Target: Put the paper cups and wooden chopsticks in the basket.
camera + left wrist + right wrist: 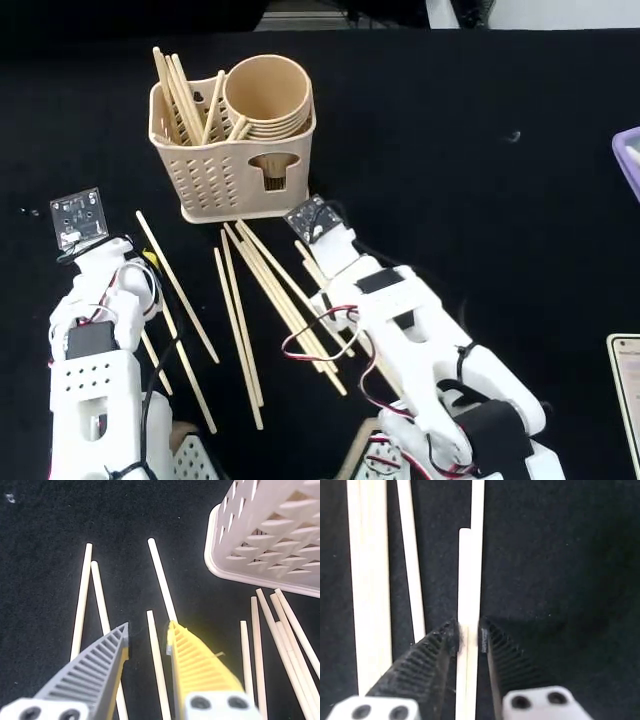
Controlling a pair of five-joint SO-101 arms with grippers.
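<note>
A beige slotted basket (230,180) stands at the back of the black table. It holds a stack of paper cups (268,95) and several wooden chopsticks (180,95) leaning in its left half. More loose chopsticks (280,300) lie fanned out in front of it. My left gripper (148,626) is open low over the table, its grey and yellow fingers either side of one chopstick (157,665); the basket's corner (270,545) is just beyond. My right gripper (468,626) is shut on two chopsticks (465,570) lying among the pile.
A purple container's edge (628,160) shows at the far right, and a white flat object (625,380) lies at the right front. Other chopsticks (82,595) lie close beside the left gripper, and a thick pair (367,580) beside the right one.
</note>
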